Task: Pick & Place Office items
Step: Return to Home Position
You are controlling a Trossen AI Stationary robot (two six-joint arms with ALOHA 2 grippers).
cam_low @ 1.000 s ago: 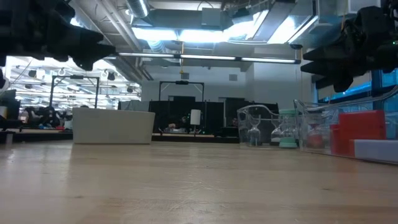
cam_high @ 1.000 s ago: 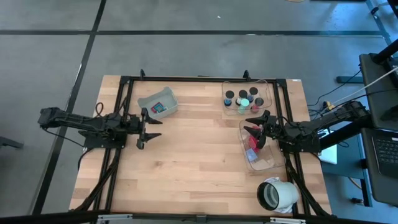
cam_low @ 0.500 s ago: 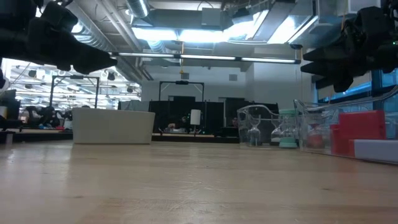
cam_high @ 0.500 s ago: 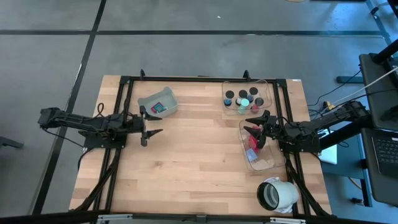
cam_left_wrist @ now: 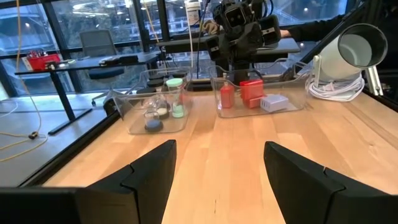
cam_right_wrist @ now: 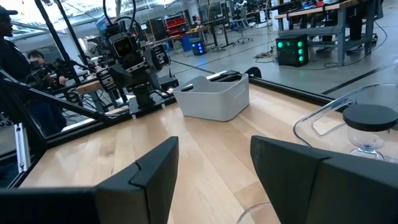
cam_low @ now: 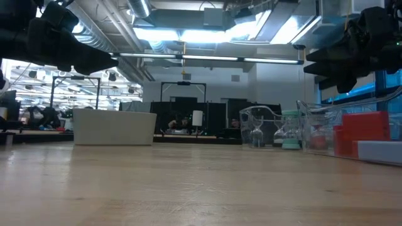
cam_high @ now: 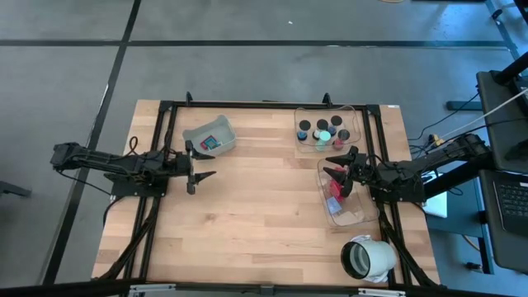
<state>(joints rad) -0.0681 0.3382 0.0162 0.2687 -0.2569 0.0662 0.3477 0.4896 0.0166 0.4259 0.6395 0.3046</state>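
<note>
The office items lie in trays. Black round caps and teal bits (cam_high: 323, 130) sit in a clear tray (cam_high: 353, 111) at the far right. Red blocks (cam_high: 334, 191) and a pale block (cam_left_wrist: 273, 102) lie in a second clear tray (cam_high: 353, 216) nearer the front. A grey tray (cam_high: 198, 132) at the far left holds a red and a teal bit (cam_high: 211, 143). My left gripper (cam_high: 200, 165) hangs open above bare wood beside the grey tray, pointing level. My right gripper (cam_high: 334, 167) hangs open over the far end of the red-block tray, touching nothing.
A big white hollow cylinder (cam_high: 367, 257) lies on its side at the near right corner. Black frame rails (cam_high: 157, 206) run along the table's left, right and far edges. Bare wood (cam_high: 264, 206) fills the middle. People (cam_right_wrist: 12, 37) show in the room beyond the table.
My left gripper has rolled a little about its own pointing line and tipped slightly, staying over the same spot. Its fingers stand at a different slant than before. Nothing else has moved.
</note>
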